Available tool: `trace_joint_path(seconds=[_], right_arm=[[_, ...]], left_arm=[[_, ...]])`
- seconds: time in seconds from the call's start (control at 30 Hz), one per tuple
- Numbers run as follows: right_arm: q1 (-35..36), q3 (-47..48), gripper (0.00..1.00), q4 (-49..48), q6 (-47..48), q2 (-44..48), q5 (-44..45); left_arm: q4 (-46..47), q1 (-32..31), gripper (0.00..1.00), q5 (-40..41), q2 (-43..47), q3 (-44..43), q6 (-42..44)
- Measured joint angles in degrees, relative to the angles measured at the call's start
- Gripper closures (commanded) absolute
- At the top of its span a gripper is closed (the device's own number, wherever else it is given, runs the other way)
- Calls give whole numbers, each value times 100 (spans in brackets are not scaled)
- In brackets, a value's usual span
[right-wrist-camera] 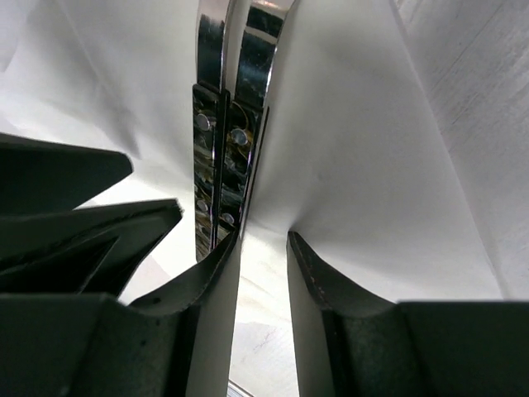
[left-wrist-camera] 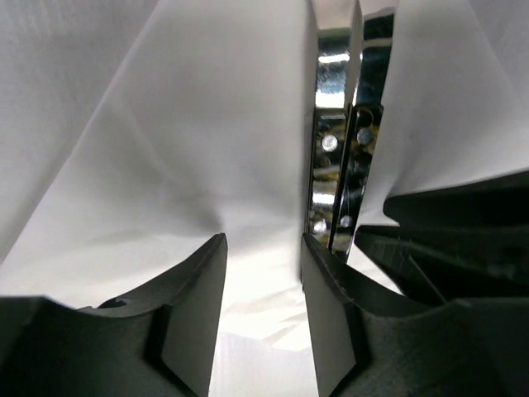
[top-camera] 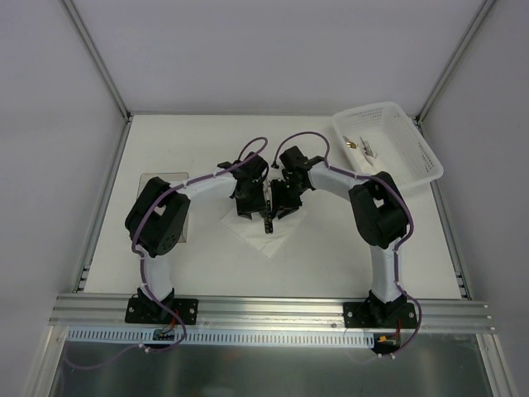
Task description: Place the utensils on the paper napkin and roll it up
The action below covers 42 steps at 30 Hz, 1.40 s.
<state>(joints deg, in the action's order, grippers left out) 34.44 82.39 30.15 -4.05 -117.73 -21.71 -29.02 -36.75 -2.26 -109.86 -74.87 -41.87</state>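
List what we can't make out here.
Utensils: wrist views show only two shiny handle stretches; the frame's top edge hides the far ends, so types are unknown.
Top view: left gripper and right gripper cover the utensils.
Basket contents: too small in the top view.
Right gripper's hold: right wrist view, paper fills the gap between its fingers; pinching or not, cannot tell.

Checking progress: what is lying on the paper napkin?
Two shiny utensils lie side by side on the paper napkin. Only their riveted handles show; the rest is out of view.
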Motion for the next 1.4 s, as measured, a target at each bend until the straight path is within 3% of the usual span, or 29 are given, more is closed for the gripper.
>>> trace_joint_path(seconds=[0.23, 0.37, 0.47, 0.57, 0.7, 0.87, 1.0, 1.4], right_arm=[[-107, -278, 66, -81, -63, 302, -334], [-205, -413, 65, -160, -129, 730, -658], [-391, -474, 62, -192, -151, 1067, -1034], [-780, -481, 57, -251, -146, 1329, -1541], [-1644, -586, 32, -304, -57, 1606, -2175], [-2643, -673, 17, 81, 476, 1731, -2575], [-2942, -758, 4, 555, 970, 1805, -2730], [-3377, -1746, 1, 667, 1558, 3108, -2629]], left_arm=[[-35, 0, 53, 260, 911, 157, 402], [-24, -4, 66, 286, 1585, 164, 828], [2, -33, 69, 229, 1950, 166, 1316], [55, -249, 72, 87, 2197, 238, 1961], [96, -809, 75, -205, 2385, 555, 2828], [328, -1694, 78, -505, 2389, 1027, 3939], [828, -2267, 78, -734, 2385, 1493, 4889], [1510, -2441, 79, -1025, 1845, 1873, 6489]])
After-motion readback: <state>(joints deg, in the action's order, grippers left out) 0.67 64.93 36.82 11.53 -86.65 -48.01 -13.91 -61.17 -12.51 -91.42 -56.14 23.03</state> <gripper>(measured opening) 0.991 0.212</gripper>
